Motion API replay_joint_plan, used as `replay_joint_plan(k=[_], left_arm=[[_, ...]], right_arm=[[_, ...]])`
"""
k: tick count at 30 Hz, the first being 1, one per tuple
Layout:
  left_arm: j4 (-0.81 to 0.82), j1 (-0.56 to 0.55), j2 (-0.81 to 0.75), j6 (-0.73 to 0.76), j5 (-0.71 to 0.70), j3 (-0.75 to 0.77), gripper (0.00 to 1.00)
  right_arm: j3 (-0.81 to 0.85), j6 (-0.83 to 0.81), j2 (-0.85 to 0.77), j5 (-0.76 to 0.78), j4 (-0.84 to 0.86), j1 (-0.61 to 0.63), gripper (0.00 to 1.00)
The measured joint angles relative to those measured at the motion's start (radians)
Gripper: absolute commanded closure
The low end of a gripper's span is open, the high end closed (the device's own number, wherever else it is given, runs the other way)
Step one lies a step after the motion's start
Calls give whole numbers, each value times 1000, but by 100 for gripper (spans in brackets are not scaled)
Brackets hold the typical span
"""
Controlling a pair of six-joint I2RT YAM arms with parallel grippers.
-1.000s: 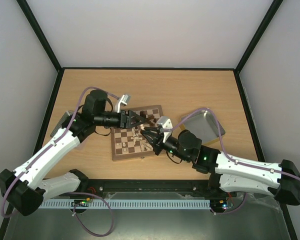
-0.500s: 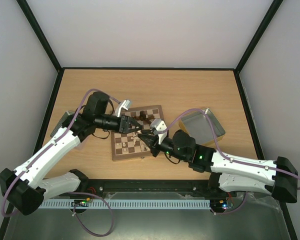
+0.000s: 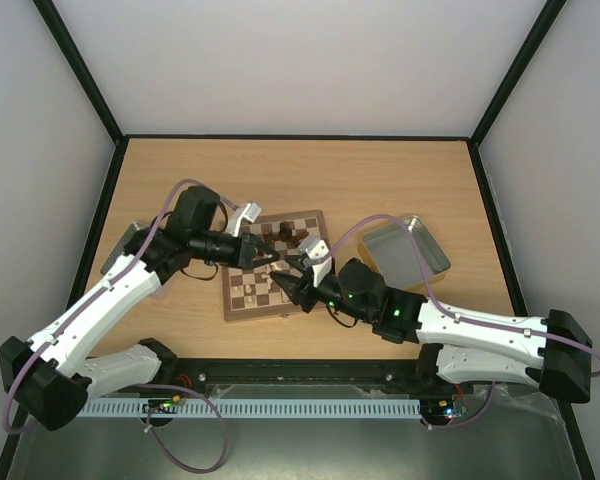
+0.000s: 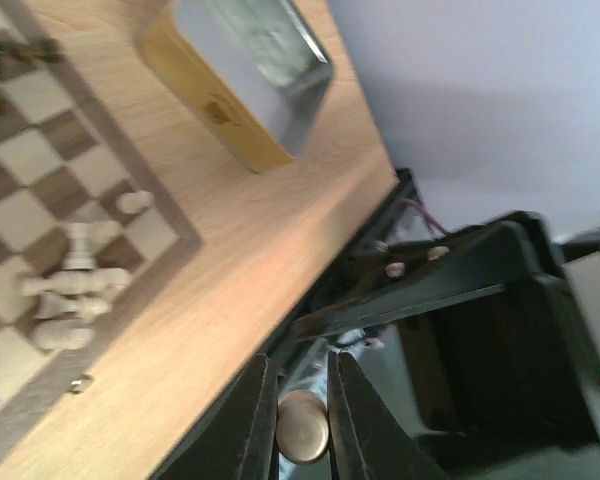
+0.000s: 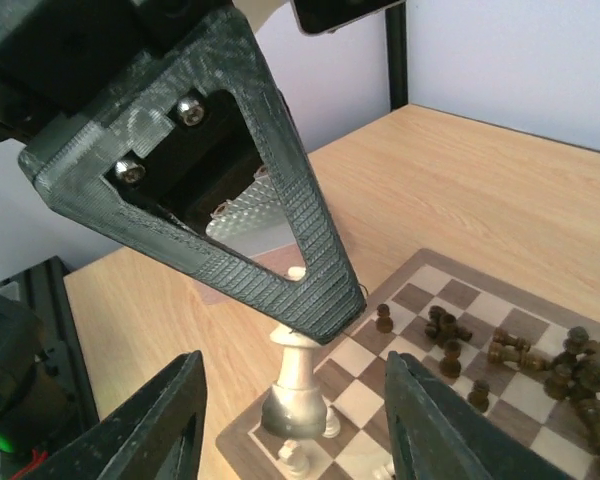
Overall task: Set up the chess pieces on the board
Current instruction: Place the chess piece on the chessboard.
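Top external view has both arms reaching in over the board [image 3: 255, 312], which sits on the wooden worktop [image 3: 380, 180] a bit left of centre. There's a metal tin [image 3: 425, 262] near its right side and a grey tray [image 3: 128, 240] poking out from under the left arm. The left hand [image 4: 302, 362] is pressed together on a tall cream piece [image 5: 298, 385], pinching it right at the top so it stands upright over the edge squares of the board. I honestly can't tell if its base is touching down or not. From the left wrist you only get the round pale end of it wedged between the two fingers. The right hand [image 5: 295, 370] is spread wide, one finger [image 5: 170, 420] on each side of that same piece, and neither one is touching it. The dark pieces [image 5: 520, 350] are mostly in a loose jumble on squares further along the board, a few of them tipped over. A little bunch of cream pieces [image 4: 70, 295] huddles close to one border, as seen from the left wrist
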Motion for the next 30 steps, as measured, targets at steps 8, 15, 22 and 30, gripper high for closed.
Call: replay_joint_plan(k=[8,15,22,30], left_arm=[[-34,-40,0,33,-390,-56,96],[-29,-275,63,6,-784,-131,96],[-5,-354,144,-42,-962,-204,97],[111,-378,164,-83,-969,-301,96]], right_arm=[[-10,92,-27,96,-8,0,40],[-50,211,-70,312,-24,0,37],[-85,274,-97,423,-29,0,36],[-89,295,-94,452,-31,0,36]])
